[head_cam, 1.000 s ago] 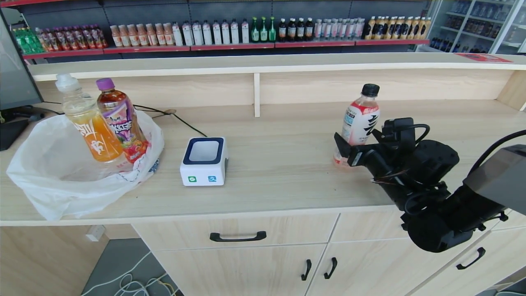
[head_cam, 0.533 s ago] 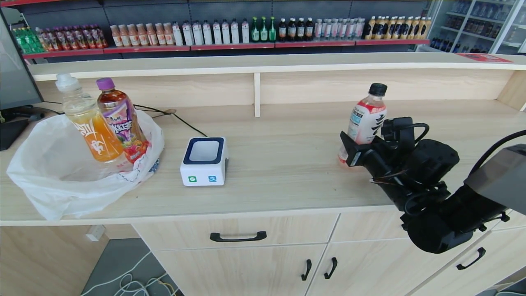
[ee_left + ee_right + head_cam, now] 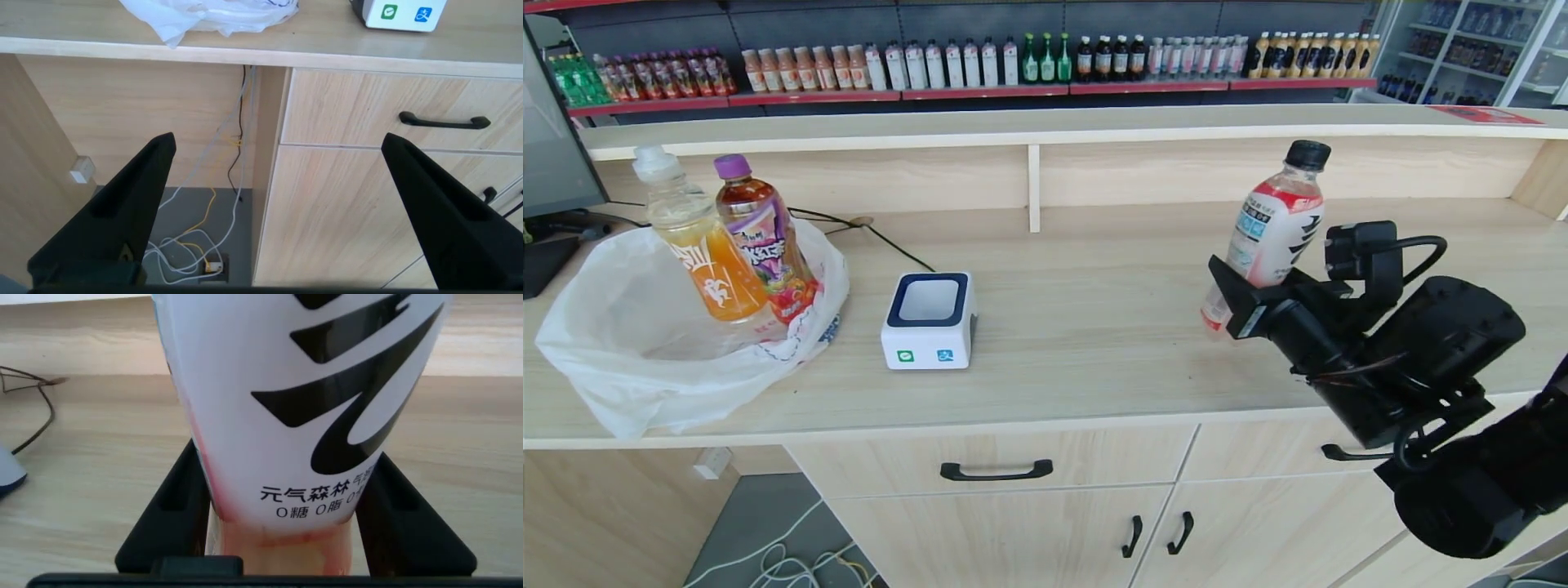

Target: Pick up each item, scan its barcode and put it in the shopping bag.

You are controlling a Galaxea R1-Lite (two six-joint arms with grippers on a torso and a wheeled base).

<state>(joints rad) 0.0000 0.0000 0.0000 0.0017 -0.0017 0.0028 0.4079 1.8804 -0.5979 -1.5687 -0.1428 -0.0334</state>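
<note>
1. Head view – I count three bottles at the table: two in the shopping bag (image 3: pixel 605 359) and one in the grip.
2. The right end effector (image 3: pixel 1245 296) is clamped round the lower half of the pink-labelled bottle (image 3: pixel 1270 229). The bottle has a black cap and is tilted, cap leaning towards the robot's right. Its base looks clear of the table (image 3: pixel 1078 327).
3. The one white bag sits at the table's left end. The orange bottle (image 3: pixel 698 245) with a white cap and the purple-capped bottle (image 3: pixel 764 237) stand in it side by side, touching.
4. One scanner (image 3: pixel 929 320) sits between the bag and the held bottle, just beside the bag, with a black cable (image 3: pixel 874 233) running behind it.
5. Under the table I see two long drawer handles (image 3: pixel 996 470) and two short door handles (image 3: pixel 1131 535) below them.
6. Left wrist view – the left end effector (image 3: pixel 279 145) is spread wide with nothing between its two fingers (image 3: pixel 122 220). It faces the cabinet front below the table edge. The bag's hem (image 3: pixel 212 16) and the scanner's front (image 3: pixel 400 12) sit along that edge, and loose cables (image 3: pixel 204 245) lie on the floor.
7. Right wrist view: the held bottle's label (image 3: pixel 302 416) sits squarely between the two black fingers (image 3: pixel 167 514), one pressed on each side.
</note>
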